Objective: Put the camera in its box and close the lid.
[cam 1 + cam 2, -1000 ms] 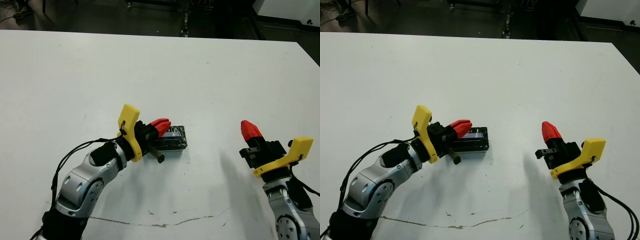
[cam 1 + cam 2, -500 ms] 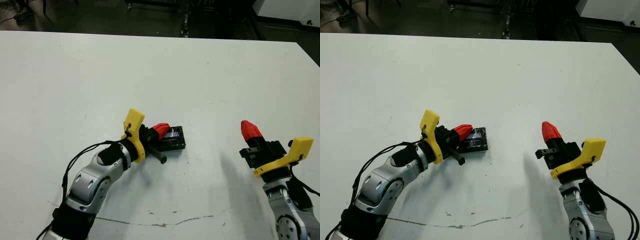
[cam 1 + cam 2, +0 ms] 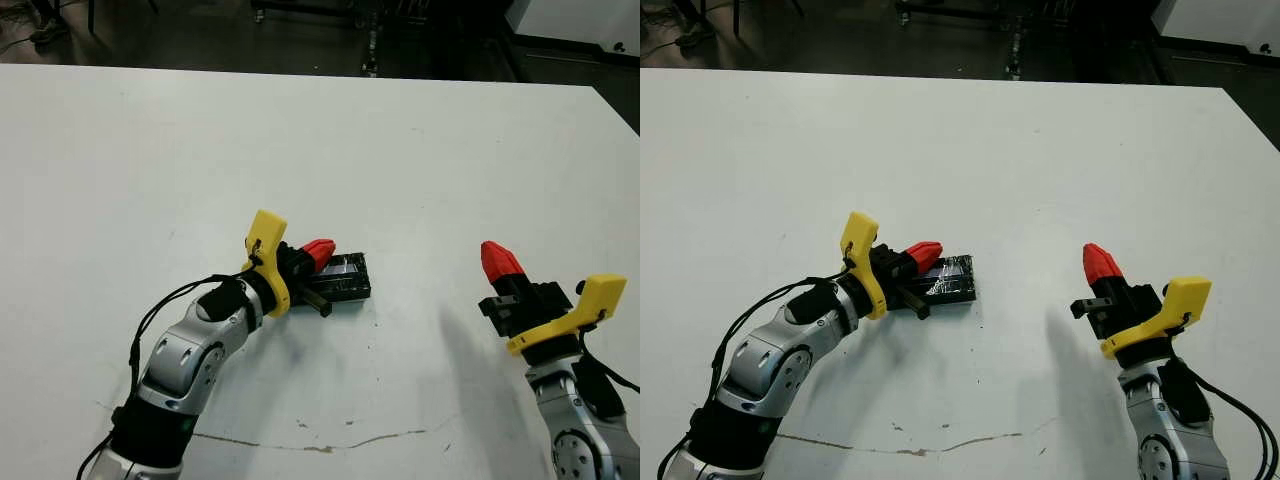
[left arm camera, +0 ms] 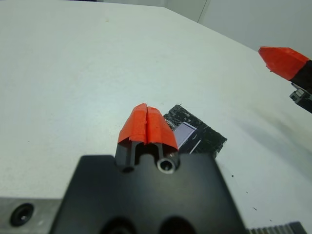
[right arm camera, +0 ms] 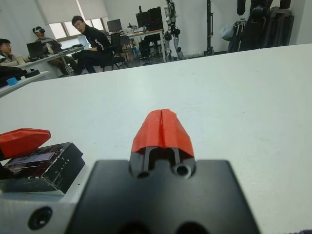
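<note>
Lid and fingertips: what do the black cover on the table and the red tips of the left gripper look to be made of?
The lid looks wrapped in glossy black tape or film: its surface is crinkled, with white glints and a pale reflective strip. What lies beneath cannot be told. The left gripper has matte red fingertips, creased and rough-edged, probably wrapped in red tape, pressed together.

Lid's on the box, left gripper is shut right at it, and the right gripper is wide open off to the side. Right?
Not quite: the right gripper is shut, its red fingertips pressed together, as the right wrist view shows. The rest holds: the lid sits on the box, and the left gripper is shut right at it, while the right one hangs apart, off to the side.
</note>
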`<act>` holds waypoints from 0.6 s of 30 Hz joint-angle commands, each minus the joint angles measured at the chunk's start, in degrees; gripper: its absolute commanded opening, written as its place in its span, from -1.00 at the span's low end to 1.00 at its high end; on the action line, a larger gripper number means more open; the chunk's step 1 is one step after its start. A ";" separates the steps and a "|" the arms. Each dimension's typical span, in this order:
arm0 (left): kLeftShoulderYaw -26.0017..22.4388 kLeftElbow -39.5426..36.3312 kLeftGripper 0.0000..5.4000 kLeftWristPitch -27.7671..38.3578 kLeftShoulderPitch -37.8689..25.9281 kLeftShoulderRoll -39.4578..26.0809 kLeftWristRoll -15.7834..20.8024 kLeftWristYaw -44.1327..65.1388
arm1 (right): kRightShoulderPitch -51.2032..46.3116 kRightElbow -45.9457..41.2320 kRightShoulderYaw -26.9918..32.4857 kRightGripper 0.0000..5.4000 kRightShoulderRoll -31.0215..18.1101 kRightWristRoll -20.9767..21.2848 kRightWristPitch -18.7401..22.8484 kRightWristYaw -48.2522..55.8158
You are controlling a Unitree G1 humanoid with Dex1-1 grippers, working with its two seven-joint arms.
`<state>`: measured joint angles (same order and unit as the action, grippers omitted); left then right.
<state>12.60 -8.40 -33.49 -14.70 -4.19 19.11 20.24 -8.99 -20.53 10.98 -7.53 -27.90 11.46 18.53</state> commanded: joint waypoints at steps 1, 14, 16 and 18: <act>1.49 2.11 -1.00 -2.76 0.66 0.54 -1.36 -0.92 | -0.54 0.09 0.27 -1.00 -0.73 0.23 0.35 -0.31; 5.55 4.52 -1.00 -2.97 -0.31 4.27 -3.02 -1.36 | -0.70 -0.13 0.34 -1.00 -0.71 -0.04 0.46 -0.48; 5.56 5.95 -1.00 -3.34 -0.53 5.09 -3.01 -1.33 | -0.74 -0.11 0.39 -1.00 -0.69 -0.10 0.39 -0.46; 5.73 7.24 -1.00 -3.31 -0.83 5.61 -3.38 -1.36 | -0.74 -0.10 0.45 -1.00 -0.69 -0.18 0.40 -0.46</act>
<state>16.85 -4.75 -34.07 -17.30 0.89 16.50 19.22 -9.34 -20.59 10.98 -7.53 -28.09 11.47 18.40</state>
